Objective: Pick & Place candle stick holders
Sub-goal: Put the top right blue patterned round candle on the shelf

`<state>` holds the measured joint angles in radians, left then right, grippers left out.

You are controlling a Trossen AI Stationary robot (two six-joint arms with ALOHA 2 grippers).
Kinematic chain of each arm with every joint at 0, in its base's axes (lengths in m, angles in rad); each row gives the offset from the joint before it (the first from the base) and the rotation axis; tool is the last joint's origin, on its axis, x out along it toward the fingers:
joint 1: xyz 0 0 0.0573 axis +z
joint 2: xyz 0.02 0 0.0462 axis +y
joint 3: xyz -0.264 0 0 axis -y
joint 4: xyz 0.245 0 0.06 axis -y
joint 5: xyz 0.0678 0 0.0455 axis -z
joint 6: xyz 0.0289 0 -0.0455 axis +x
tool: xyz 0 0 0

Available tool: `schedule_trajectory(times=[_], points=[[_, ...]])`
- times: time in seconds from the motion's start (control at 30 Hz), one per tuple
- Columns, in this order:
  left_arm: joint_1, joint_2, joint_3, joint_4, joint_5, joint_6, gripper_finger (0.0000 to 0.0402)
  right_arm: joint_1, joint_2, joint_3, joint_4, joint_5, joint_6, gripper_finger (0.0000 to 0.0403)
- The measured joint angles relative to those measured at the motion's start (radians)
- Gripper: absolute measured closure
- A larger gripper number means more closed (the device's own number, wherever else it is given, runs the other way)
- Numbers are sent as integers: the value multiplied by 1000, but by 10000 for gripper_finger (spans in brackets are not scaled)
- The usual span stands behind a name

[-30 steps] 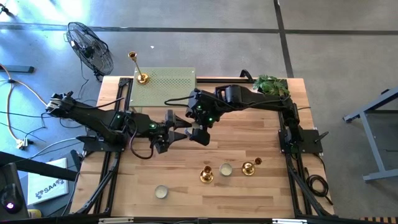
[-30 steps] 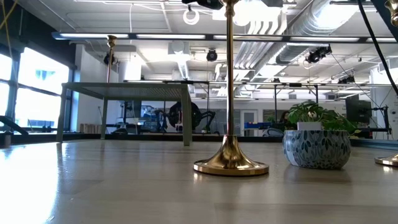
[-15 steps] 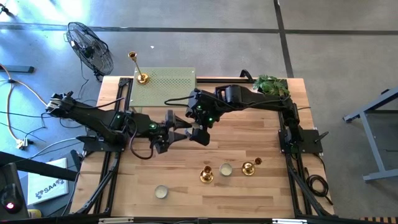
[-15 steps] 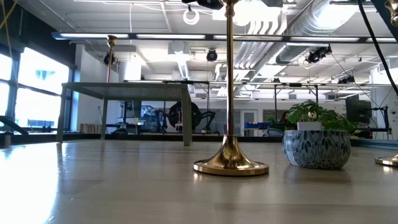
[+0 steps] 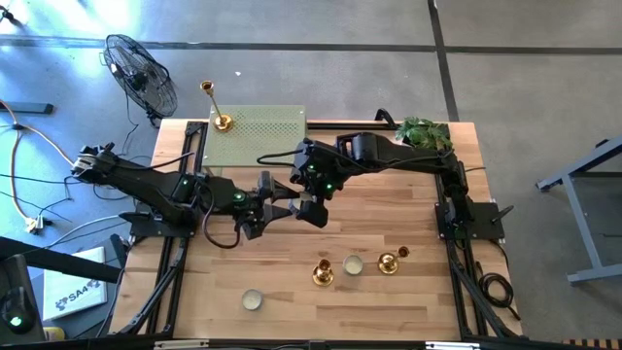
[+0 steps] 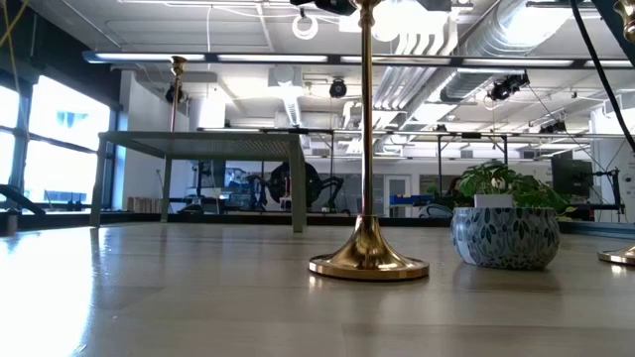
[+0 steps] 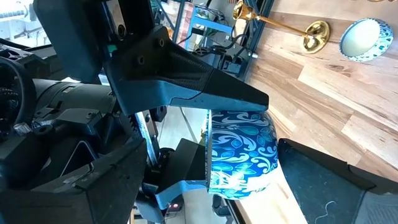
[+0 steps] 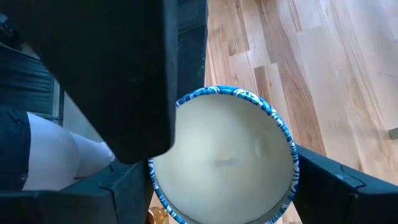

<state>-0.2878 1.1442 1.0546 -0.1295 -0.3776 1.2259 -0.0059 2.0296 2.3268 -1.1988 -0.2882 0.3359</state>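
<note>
Concrete floor is seen around the wooden desk [image 5: 389, 209] from above, with a fan [image 5: 142, 75] beyond one corner. Over the desk's middle the left end effector [image 5: 267, 206] and the right end effector [image 5: 305, 207] are met tip to tip; what lies between them cannot be made out from there. It is shown only by the wrist views: a blue-patterned cup [image 8: 224, 155] with a pale filling is clamped by the right end effector, while the left end effector's fingers are spread wide on either side of it, released.

Two candle stick holders, both tall, are stood on the desk nearer its front edge than the end effectors, with a second cup [image 5: 353, 264] between them and a third cup [image 5: 253, 300] further off. A tall candle stick holder [image 5: 216, 107] is placed behind the left end effector, at the corner of a green perforated platform [image 5: 258, 136]. The potted plant's [image 6: 506, 236] patterned pot is revealed by the low view alone.
</note>
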Motion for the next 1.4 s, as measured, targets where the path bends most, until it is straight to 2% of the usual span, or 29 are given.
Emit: schedule_trajectory(times=[0.77,1.4], points=[[0,0,0,1,-20,-3,46,0,0,0,1,-3,5,105],[0,0,0,-6,15,7,46,0,0,0,49,-7,0,105]])
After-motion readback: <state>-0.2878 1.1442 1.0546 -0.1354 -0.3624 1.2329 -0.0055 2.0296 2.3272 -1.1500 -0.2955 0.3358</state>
